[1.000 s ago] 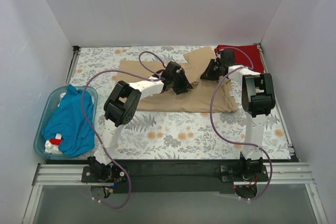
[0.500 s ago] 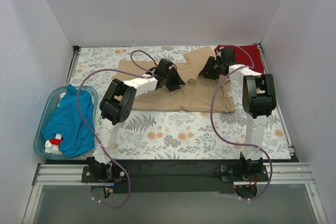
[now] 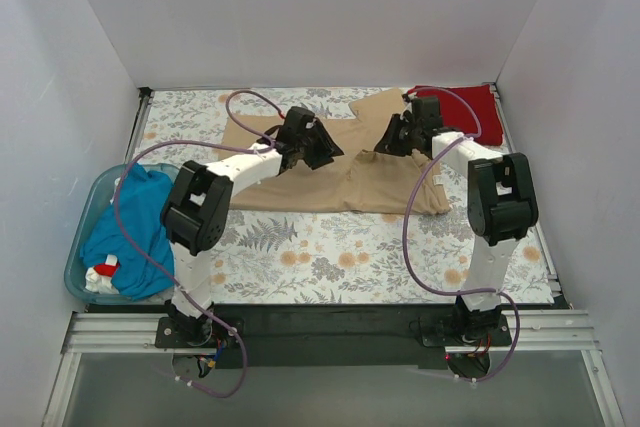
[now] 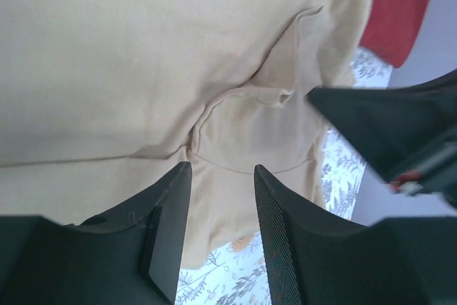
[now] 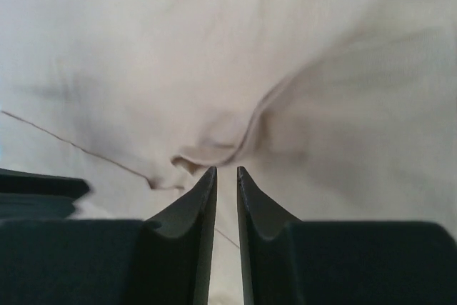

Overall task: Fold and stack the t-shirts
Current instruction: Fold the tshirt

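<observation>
Nearest, bolted along the front rail: two arm bases (image 3: pixel 470 322), purple cables (image 3: pixel 420 247) looping off each. Just beyond, a floral tablecloth (image 3: pixel 330 247) in grey and orange, spread over the tabletop (image 3: pixel 545 257). At its left edge, a light blue tub (image 3: pixel 72 265) holding the crumpled teal t-shirt (image 3: pixel 135 232), with a small red-and-white scrap (image 3: pixel 105 269) at the near end, too small to read as a label. Farther in, across the middle of the tabletop, the tan t-shirt (image 3: pixel 350 185), flat along its near hem, rumpled and partly folded over along its far side. Above its middle, the left gripper (image 4: pixel 221 169), fingers held well apart, hovering over a seam and a small pucker in the cloth. To the right, close by and facing it, the right gripper (image 5: pixel 226 169), fingers drawn to a narrow slit and hovering just above a raised fold of the same tan t-shirt. Farthest, in the far right corner, the dark red t-shirt (image 3: pixel 465 107), laid as a flat patch just behind the right gripper and just beside the tan t-shirt's far right edge.
</observation>
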Controlling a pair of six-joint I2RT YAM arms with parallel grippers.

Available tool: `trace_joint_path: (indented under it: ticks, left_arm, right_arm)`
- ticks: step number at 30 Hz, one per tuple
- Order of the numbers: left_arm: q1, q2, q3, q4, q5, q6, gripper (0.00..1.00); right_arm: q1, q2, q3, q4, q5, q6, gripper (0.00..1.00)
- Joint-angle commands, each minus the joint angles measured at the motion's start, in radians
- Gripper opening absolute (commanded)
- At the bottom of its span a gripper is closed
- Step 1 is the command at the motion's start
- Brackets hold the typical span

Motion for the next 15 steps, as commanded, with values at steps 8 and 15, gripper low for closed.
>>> trace_joint_path:
  ticks: [8, 15]
  left_arm:
    - [0.071, -0.252, -0.166, -0.076, -0.092, 0.041, 0.38]
    - [0.103, -0.331, -0.246, -0.096, -0.095, 0.056, 0.38]
  right_arm:
    - [0.028, 0.002, -0.022, 0.035, 0.032, -0.073, 0.27]
    - [0.059, 0.125, 0.117, 0.018, 0.018, -0.081, 0.36]
